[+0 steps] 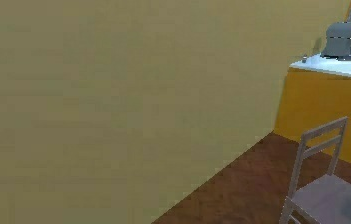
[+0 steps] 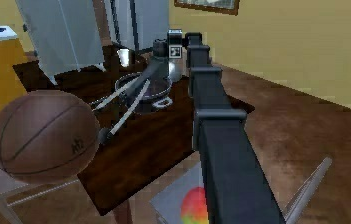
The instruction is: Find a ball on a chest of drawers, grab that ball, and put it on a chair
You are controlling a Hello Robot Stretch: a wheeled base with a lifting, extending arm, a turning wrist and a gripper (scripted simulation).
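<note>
ball (image 2: 45, 135) | brown-orange, dark curved seams, round | at gripper (image 2: 101, 120) fingertips

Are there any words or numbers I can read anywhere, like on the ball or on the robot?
None can be read.
basketball: dark seam lines and a small dark print, too blurry to make out.
white squares on the arm: black marks in a pattern, not words.
grey machine on the counter: too small to show any label.

Home kitchen: counter (image 1: 318, 108), chair (image 1: 333, 195), table (image 2: 155, 150).
</note>
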